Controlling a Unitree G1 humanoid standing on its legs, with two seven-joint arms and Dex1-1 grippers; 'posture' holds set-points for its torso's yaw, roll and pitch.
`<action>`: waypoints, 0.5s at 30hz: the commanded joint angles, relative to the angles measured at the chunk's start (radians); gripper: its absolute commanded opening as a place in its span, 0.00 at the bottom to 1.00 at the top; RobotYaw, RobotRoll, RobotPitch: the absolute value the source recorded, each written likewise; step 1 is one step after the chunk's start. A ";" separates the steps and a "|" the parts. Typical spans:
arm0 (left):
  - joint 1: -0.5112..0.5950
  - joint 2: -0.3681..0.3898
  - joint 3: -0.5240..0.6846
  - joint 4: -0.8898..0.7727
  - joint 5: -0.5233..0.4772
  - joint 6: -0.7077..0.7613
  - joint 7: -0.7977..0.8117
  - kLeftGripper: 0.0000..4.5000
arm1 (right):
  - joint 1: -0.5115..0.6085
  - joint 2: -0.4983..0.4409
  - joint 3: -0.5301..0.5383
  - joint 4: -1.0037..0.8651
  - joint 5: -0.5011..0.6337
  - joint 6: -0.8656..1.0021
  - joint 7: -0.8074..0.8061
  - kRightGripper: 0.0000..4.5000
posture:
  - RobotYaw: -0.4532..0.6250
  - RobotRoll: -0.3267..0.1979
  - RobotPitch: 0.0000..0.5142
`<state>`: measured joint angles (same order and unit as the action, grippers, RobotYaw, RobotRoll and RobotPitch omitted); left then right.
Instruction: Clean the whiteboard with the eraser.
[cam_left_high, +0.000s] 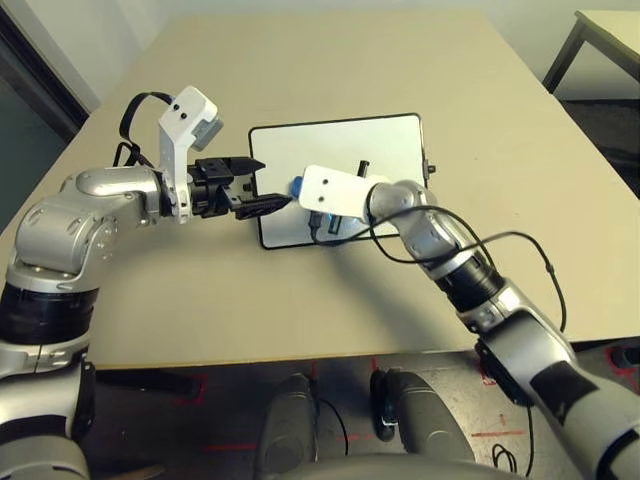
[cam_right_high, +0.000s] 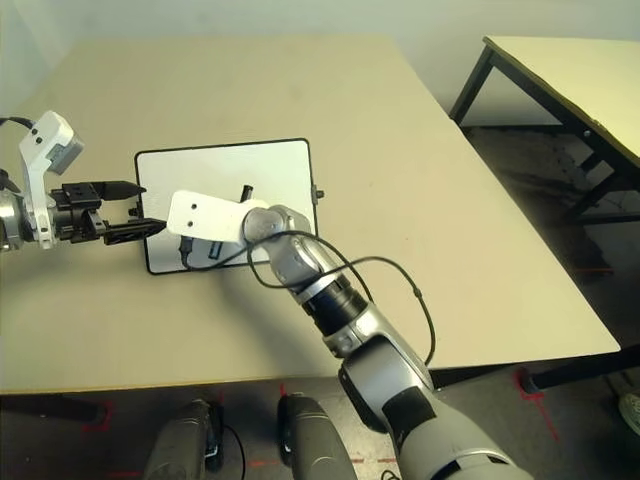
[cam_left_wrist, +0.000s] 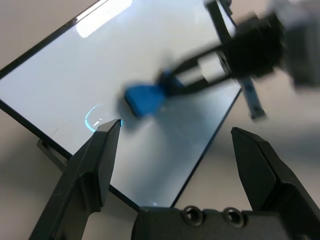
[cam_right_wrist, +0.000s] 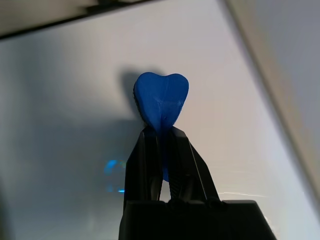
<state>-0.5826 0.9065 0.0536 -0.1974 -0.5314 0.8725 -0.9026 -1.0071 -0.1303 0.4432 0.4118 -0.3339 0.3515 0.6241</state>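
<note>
1. Here the right gripper (cam_right_wrist: 161, 131) is clamped on the eraser (cam_right_wrist: 161, 100), whose blue end pokes out past the black fingertips and is squeezed between them.
2. The eraser hangs over the whiteboard (cam_left_high: 385, 140), near the board's left short edge.
3. The left gripper (cam_left_wrist: 175, 145) hovers at that same edge, its two fingers spread wide with nothing between them.
4. The whiteboard lies flat on the beige table (cam_left_high: 300, 300).

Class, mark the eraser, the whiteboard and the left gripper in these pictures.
eraser (cam_right_wrist: 161, 101): right wrist view, its squeezed blue end.
whiteboard (cam_left_high: 345, 145): left eye view, bare white surface.
left gripper (cam_left_wrist: 175, 150): left wrist view, between its open fingertips.
</note>
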 joint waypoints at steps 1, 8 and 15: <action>0.001 -0.002 -0.016 -0.009 0.006 0.001 -0.005 1.00 | -0.053 -0.003 -0.048 0.117 0.011 -0.027 -0.047 0.02 | 0.43 0.62 0.27; 0.001 -0.004 -0.016 -0.009 0.006 0.001 -0.008 1.00 | -0.112 -0.016 -0.085 0.224 0.012 -0.073 -0.088 0.02 | 0.42 0.62 0.27; -0.001 -0.007 -0.019 -0.012 0.005 0.004 -0.008 1.00 | 0.084 -0.050 -0.028 -0.032 0.001 0.028 0.003 0.02 | 0.42 0.62 0.28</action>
<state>-0.5833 0.8989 0.0509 -0.1987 -0.5308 0.8726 -0.9027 -0.9897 -0.1642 0.3748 0.3947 -0.3218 0.3024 0.5854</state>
